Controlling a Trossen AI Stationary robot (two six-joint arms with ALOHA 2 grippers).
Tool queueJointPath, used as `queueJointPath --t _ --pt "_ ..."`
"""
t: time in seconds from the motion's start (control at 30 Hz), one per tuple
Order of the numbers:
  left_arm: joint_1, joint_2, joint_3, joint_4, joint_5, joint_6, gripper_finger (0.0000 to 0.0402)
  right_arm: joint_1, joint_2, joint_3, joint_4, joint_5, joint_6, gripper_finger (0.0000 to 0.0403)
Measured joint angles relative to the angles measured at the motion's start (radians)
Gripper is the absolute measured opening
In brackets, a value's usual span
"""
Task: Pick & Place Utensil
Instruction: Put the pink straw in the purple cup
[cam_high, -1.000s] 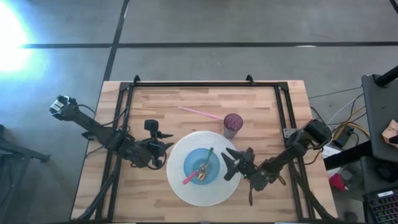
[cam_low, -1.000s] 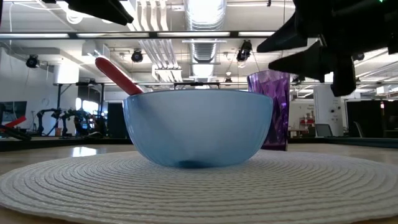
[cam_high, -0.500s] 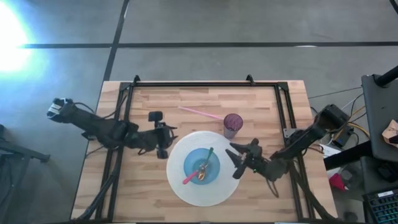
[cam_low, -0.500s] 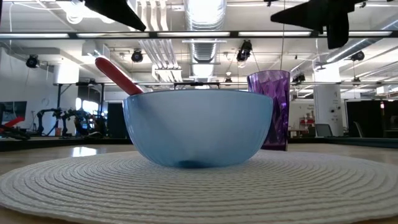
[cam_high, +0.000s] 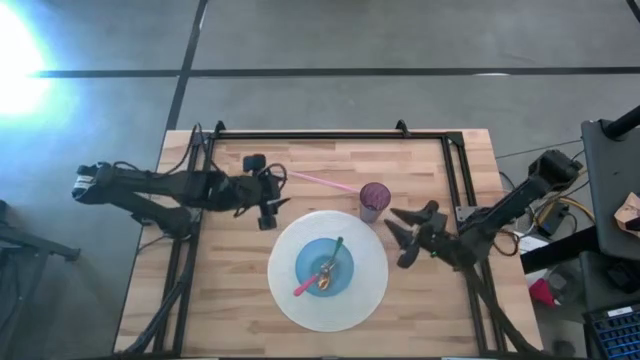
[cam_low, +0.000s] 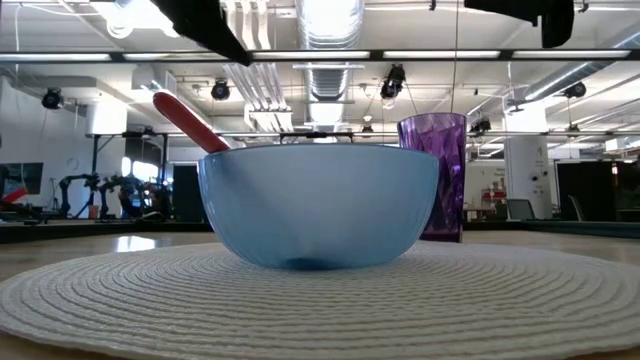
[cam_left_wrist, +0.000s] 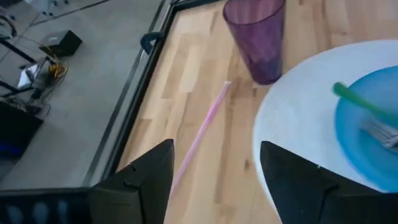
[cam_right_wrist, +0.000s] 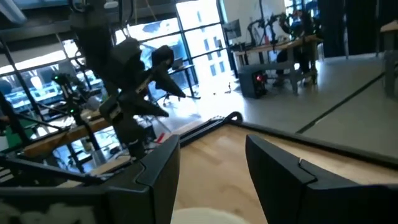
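A blue bowl (cam_high: 325, 268) sits on a round white placemat (cam_high: 290, 305). In it lie a green-handled spoon (cam_high: 337, 249) and a pink-handled fork (cam_high: 305, 286), their handles leaning on the rim. A pink straw (cam_high: 322, 181) lies flat on the wood beside an upright purple cup (cam_high: 374, 200). My left gripper (cam_high: 272, 208) is open and hovers beyond the placemat's far-left rim, near the straw (cam_left_wrist: 202, 134). My right gripper (cam_high: 398, 238) is open and hovers off the placemat's right rim. The low view shows the bowl (cam_low: 320, 205), the fork handle (cam_low: 190, 122) and the cup (cam_low: 433, 175).
A black frame (cam_high: 330, 133) runs along the table's far edge and down both sides. The wood to the far left of the straw and near the table's near corners is bare. Cables and equipment (cam_high: 560, 215) lie off the table's right side.
My left gripper has swung from the placemat's left side toward the far edge, ending near the pink straw. My right gripper has drawn back from over the placemat's right part toward the table's right edge and risen. The bowl, utensils, cup and straw have stayed put.
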Motion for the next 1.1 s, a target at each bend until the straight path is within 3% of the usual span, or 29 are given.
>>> queueJointPath --t 0.27,0.47,0.87,1.1 --pt "0.239 0.002 0.003 0.001 0.269 0.148 0.0238 -0.004 -0.193 -0.044 0.001 0.007 -0.178 0.0178" --pt "0.400 0.024 0.005 0.002 0.388 0.215 0.0238 -0.004 -0.285 -0.070 0.000 0.008 -0.235 0.0178" --pt "0.511 0.219 0.115 -0.044 0.430 0.386 0.0238 -0.004 -0.333 -0.083 -0.001 0.019 -0.272 0.0178" --pt "0.543 0.370 0.260 -0.209 0.468 0.442 0.0238 -0.005 -0.344 -0.084 0.000 0.132 -0.343 0.0178"
